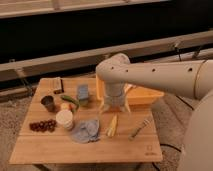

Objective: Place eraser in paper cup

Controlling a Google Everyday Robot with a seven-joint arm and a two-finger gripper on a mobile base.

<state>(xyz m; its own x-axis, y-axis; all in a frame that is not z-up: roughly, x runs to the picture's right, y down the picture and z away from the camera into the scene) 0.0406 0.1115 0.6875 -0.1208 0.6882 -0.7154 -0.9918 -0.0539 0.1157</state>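
The eraser (57,84), a small brown block, lies at the back left of the wooden table (60,150). The paper cup (64,119), white, stands upright on the left half, in front of the eraser. My gripper (116,108) hangs over the middle of the table, pointing down, well to the right of both. It stands open and empty, its fingertips well above the tabletop near a yellow banana-like piece (112,126).
A dark metal cup (48,103), a green vegetable (70,100) and a blue-grey sponge block (83,93) stand between eraser and paper cup. Dark grapes (43,125), a blue cloth (85,131), a fork (140,128) and a yellow tray (145,95) are also there.
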